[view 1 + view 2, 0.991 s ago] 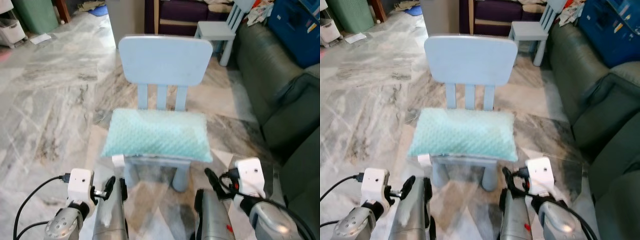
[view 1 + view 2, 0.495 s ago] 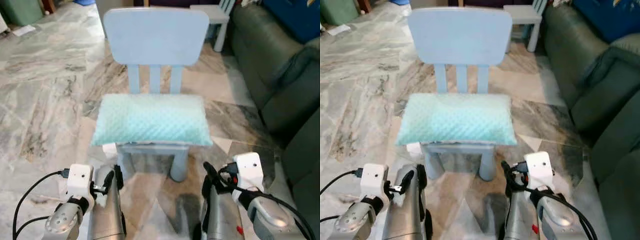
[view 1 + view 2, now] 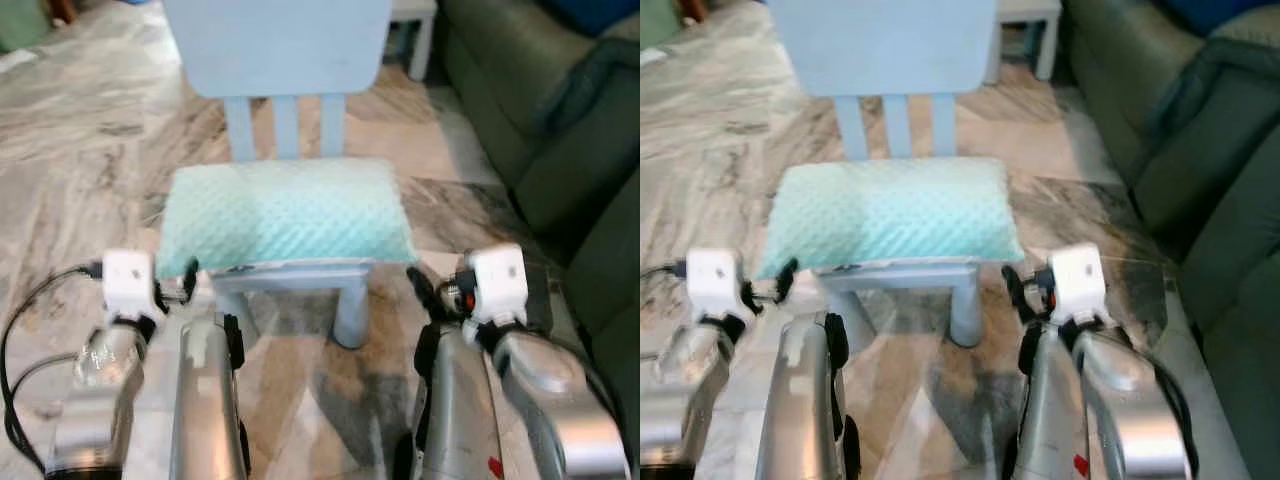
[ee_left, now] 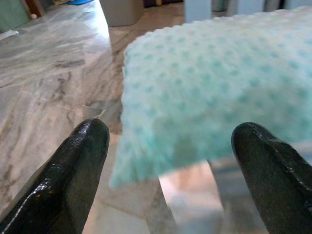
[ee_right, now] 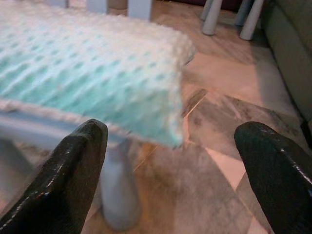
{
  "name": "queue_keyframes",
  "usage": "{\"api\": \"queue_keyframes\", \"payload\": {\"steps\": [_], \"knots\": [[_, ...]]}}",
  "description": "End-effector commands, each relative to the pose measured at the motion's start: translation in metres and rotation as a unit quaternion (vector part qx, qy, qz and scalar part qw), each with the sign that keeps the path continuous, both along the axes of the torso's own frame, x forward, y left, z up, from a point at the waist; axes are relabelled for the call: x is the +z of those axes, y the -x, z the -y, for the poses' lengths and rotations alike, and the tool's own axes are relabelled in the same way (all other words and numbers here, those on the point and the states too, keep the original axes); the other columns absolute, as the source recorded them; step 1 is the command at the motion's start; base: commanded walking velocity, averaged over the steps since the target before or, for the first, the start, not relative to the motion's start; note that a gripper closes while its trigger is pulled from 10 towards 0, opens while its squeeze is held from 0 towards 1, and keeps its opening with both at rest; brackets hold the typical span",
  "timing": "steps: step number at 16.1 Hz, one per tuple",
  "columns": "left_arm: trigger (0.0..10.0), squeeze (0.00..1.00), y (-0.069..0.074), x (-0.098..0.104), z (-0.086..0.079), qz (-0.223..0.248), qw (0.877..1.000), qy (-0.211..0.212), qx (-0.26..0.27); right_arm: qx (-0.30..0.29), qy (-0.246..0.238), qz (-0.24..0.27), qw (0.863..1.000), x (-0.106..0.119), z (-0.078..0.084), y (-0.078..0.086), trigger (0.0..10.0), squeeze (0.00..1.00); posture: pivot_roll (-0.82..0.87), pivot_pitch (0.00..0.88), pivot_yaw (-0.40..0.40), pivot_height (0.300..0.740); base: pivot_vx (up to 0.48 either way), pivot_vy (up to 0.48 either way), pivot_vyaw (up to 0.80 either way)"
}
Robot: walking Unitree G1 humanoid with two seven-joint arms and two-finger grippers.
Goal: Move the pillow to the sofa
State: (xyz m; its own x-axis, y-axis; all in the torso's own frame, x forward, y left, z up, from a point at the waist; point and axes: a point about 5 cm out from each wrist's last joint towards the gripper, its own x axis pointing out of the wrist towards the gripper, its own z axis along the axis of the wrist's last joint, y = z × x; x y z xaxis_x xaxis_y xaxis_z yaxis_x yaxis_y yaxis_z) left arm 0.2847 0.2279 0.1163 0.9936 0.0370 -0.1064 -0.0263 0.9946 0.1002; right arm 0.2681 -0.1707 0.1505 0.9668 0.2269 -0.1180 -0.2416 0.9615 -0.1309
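One dimpled, mint-green pillow (image 3: 285,215) lies flat on a pale blue chair (image 3: 285,60); left gripper (image 4: 170,170) and right gripper (image 5: 175,170) flank its ends, fingers spread wide.

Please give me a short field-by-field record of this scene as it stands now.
pillow: mint-green dotted pillow lying flat on the seat of the chair
chair: small light-blue child's chair, backrest on its far side from the robot
sofa: dark green sofa to the robot's right
left gripper: left gripper open, pointed at the pillow's left end, not touching it
right gripper: right gripper open, pointed at the pillow's right end, not touching it
floor: grey veined marble floor
task state: pillow not yet grasped
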Motion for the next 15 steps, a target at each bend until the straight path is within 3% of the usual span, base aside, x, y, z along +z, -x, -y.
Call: {"api": "queue_keyframes", "payload": {"steps": [1, 3, 4, 6, 8, 10, 12, 13, 15], "knots": [[10.0, 0.0, -0.004, 0.001, -0.011, 0.0, 1.0, -0.002, 0.021, 0.001, -0.002, 0.012, 1.0, 0.007, 0.004, -0.008, 10.0, 0.0, -0.09, 0.155, 0.001, 0.38, 0.0, 0.0, 0.0], [10.0, 0.0, -0.017, 0.01, -0.016, 0.013, 0.999, -0.004, 0.029, 0.008, -0.01, 0.03, 0.999, 0.019, 0.005, -0.024, 10.0, 0.0, -0.09, 0.164, 0.001, 0.38, 0.0, 0.0, 0.0], [10.0, 0.0, -0.034, 0.022, -0.022, 0.026, 0.999, -0.002, 0.044, 0.029, -0.02, 0.047, 0.998, 0.035, 0.002, -0.042, 10.0, 0.0, -0.09, 0.182, -0.002, 0.38, 0.0, 0.0, 0.0], [10.0, 0.0, -0.055, 0.033, -0.027, 0.034, 0.997, 0.02, 0.065, 0.047, -0.046, 0.048, 0.997, 0.047, -0.001, -0.062, 10.0, 0.0, -0.09, 0.199, -0.003, 0.38, 0.0, 0.0, 0.0], [10.0, 0.0, -0.071, 0.045, -0.029, 0.04, 0.995, 0.052, 0.078, 0.066, -0.104, 0.034, 0.992, 0.06, -0.005, -0.077, 10.0, 0.0, -0.09, 0.217, -0.004, 0.38, 0.0, 0.0, 0.0], [10.0, 0.0, -0.09, 0.058, -0.019, 0.046, 0.995, 0.074, 0.045, 0.11, -0.178, -0.005, 0.978, 0.068, -0.011, -0.091, 10.0, 0.0, -0.09, 0.242, 0.003, 0.38, 0.0, 0.0, 0.0], [10.0, 0.0, -0.098, 0.066, -0.021, 0.049, 0.994, 0.083, 0.051, 0.125, -0.202, -0.019, 0.971, 0.073, -0.012, -0.102, 10.0, 0.0, -0.09, 0.253, 0.003, 0.38, 0.0, 0.0, 0.0], [10.0, 0.0, -0.101, 0.07, -0.026, 0.045, 0.991, 0.108, 0.064, 0.142, -0.225, -0.025, 0.964, 0.078, -0.015, -0.107, 10.0, 0.0, -0.08, 0.268, 0.005, 0.38, 0.0, 0.0, 0.0], [10.0, 0.0, -0.104, 0.072, -0.033, 0.035, 0.988, 0.13, 0.078, 0.162, -0.226, -0.032, 0.96, 0.079, -0.021, -0.113, 10.0, 0.0, -0.07, 0.279, 0.008, 0.38, 0.0, 0.0, 0.0]]}}
